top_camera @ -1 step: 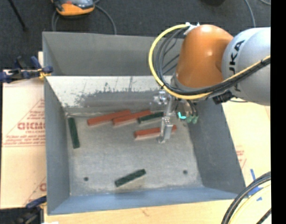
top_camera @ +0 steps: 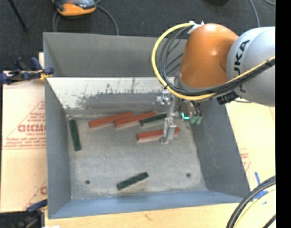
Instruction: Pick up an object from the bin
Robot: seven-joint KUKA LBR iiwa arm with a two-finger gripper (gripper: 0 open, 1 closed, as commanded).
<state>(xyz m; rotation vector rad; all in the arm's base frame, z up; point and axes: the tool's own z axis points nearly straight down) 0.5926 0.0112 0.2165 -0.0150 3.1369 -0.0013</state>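
Observation:
My gripper (top_camera: 167, 137) hangs low in the back right part of the bin, under the orange cover. Its tip is at the right end of a short red-brown bar (top_camera: 151, 136) lying flat on the floor; whether it touches the bar I cannot tell. Just behind that bar lies a dark green bar (top_camera: 153, 119), partly hidden by the gripper at its right end. Left of it, two longer red-brown bars (top_camera: 111, 120) (top_camera: 136, 118) lie end to end along the back wall.
Another dark green bar (top_camera: 75, 135) lies along the left wall, and a third (top_camera: 132, 180) lies near the front wall. The arm and its looped cables cover the bin's back right corner.

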